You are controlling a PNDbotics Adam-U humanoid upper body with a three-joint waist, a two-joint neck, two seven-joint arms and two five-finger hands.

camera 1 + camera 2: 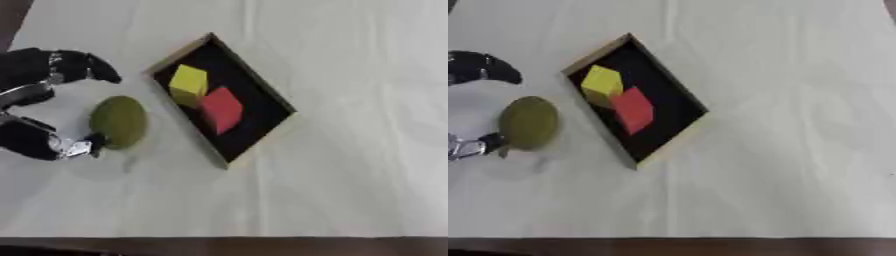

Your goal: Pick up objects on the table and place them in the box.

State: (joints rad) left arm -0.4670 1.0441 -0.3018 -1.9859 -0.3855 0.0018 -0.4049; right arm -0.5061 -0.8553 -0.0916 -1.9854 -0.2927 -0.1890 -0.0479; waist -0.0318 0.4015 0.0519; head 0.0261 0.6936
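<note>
While left hand (39,107) flanks one olive ball (118,122), box (262,82) holds two blocks.

the left hand (35,100) is mostly matte black, with rounded, bulky segments. its fingers (92,67) are black and taper to blunt, dark tips. a silvery metal band shows near the upper knuckles, and a pale grey, shiny strip runs across the middle of the hand. the lower digit is a thick black segment ending in a bright silver metal joint with a small black tip. no cables or printed markings can be made out.
</note>
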